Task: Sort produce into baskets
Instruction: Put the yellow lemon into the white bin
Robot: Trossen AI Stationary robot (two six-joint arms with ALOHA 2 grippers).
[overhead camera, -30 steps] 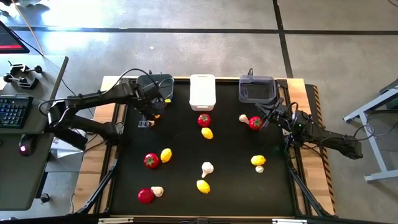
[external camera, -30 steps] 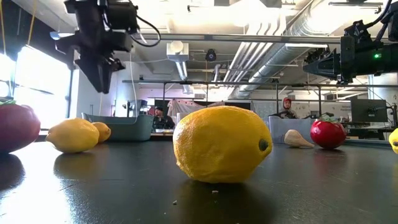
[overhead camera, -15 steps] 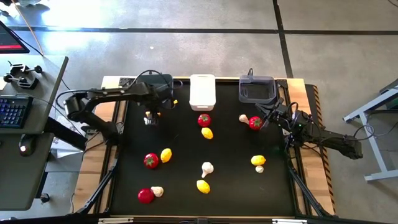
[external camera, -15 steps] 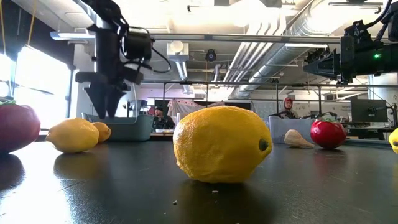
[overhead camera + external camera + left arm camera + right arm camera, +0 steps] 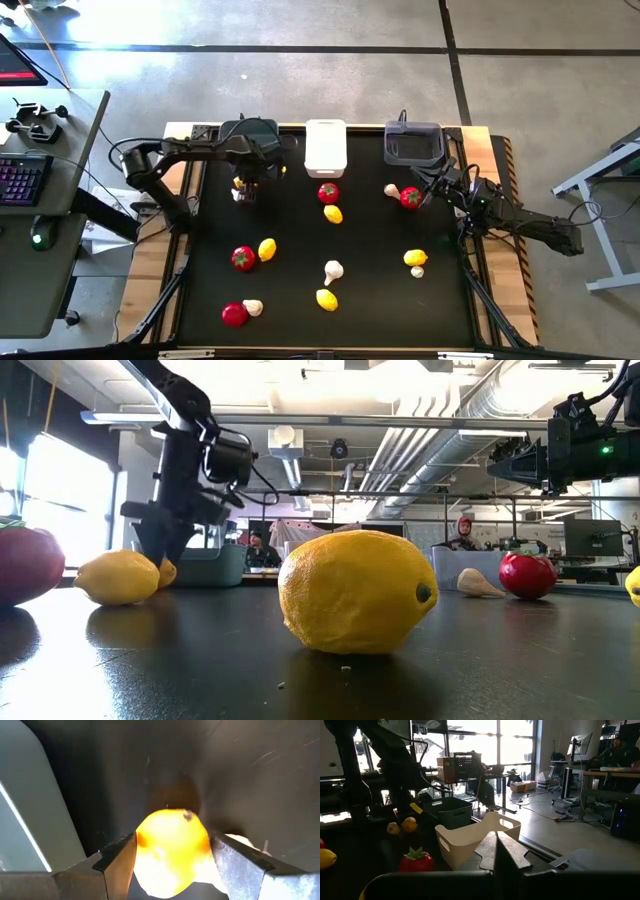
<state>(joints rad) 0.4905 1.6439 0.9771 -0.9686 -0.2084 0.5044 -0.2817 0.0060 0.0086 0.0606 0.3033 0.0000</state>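
The lemon (image 5: 172,850) lies on the worktop (image 5: 300,230) just in front of the left dark basket (image 5: 250,132), between the spread fingers of the left gripper (image 5: 243,187). Over the last second I see that gripper descend from above the worktop and widen around the lemon; I judge a grasp comes next. The left wrist view shows the fingers right up against the sides of the lemon, which the high view hides. The right gripper (image 5: 428,192), pressed together, waits beside a tomato (image 5: 411,198).
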